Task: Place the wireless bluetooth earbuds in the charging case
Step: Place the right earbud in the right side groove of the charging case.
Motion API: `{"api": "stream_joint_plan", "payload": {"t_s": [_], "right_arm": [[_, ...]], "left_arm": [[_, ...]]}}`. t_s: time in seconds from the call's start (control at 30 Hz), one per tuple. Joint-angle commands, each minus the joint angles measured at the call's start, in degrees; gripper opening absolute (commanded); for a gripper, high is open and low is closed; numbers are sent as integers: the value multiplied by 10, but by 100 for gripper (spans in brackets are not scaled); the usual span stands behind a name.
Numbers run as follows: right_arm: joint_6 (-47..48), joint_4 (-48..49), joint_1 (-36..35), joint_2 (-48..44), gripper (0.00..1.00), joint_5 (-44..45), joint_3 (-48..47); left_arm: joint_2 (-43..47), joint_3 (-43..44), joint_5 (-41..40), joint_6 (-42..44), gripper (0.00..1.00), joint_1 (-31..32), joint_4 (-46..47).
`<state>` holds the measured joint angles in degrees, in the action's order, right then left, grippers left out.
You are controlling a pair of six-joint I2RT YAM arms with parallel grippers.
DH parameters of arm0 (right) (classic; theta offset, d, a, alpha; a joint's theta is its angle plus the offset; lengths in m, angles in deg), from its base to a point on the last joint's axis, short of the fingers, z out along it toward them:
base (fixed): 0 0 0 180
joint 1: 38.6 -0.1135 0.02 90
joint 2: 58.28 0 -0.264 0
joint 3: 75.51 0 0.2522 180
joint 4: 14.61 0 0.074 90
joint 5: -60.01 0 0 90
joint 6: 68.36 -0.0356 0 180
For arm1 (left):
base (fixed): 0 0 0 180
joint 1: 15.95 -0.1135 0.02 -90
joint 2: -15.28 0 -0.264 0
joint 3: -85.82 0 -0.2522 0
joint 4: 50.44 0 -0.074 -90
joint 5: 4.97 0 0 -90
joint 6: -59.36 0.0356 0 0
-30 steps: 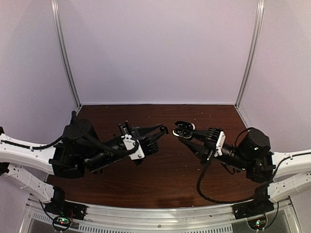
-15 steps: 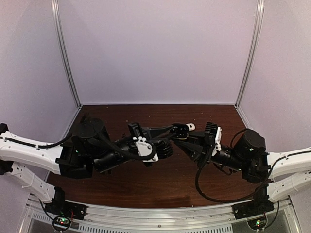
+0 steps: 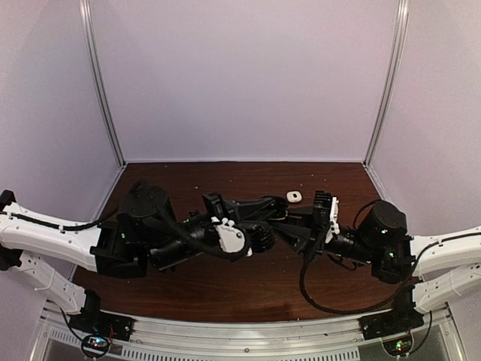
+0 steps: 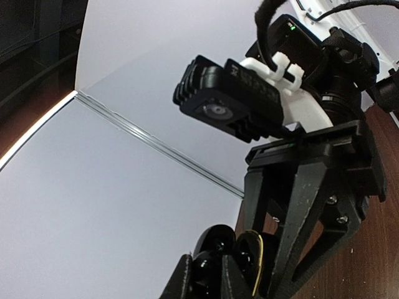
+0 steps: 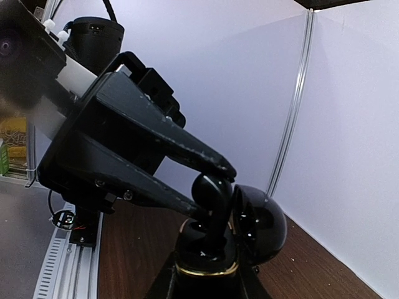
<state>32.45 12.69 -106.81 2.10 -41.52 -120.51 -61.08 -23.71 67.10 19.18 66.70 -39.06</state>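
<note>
Top view: left gripper (image 3: 272, 207) and right gripper (image 3: 289, 226) meet tip to tip over mid-table. It is black on black there, so I cannot tell from this view what they hold. The table (image 3: 225, 271) is dark brown wood grain with a slight sheen. A small rounded white item (image 3: 294, 196) lies flat on it just behind the tips, apart from both; too small to say whether it is an earbud. Walls are pale and matte, with thin metal corner posts.

Left wrist view: the right gripper's matte, angular black fingers come down onto the charging case (image 4: 249, 258). The case is glossy black and rounded, with a thin gold rim, low in the frame.

Right wrist view: the case sits upright between the right gripper's own fingers, pinched at its base. A gold band rings the body, and the domed glossy lid (image 5: 259, 221) is swung open to the right. The left gripper's tapered fingers are pressed onto a small rounded glossy black earbud (image 5: 211, 185). The earbud is right at the case mouth, touching or just above it.
</note>
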Motion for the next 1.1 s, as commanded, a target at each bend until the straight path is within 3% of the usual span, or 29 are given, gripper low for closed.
{"api": "stream_joint_plan", "payload": {"t_s": [0.0, 0.63, 1.07], "right_arm": [[-20, 24, 3, 7, 0, -17, -12], [-24, 43, 3, -10, 0, -16, -14], [-22, 47, 3, -10, 0, -72, -20]], "left_arm": [[-9, 16, -7, 17, 15, 6, 7], [-27, 17, -11, 19, 17, 9, -16], [-21, 12, 30, 15, 20, 9, -50]]}}
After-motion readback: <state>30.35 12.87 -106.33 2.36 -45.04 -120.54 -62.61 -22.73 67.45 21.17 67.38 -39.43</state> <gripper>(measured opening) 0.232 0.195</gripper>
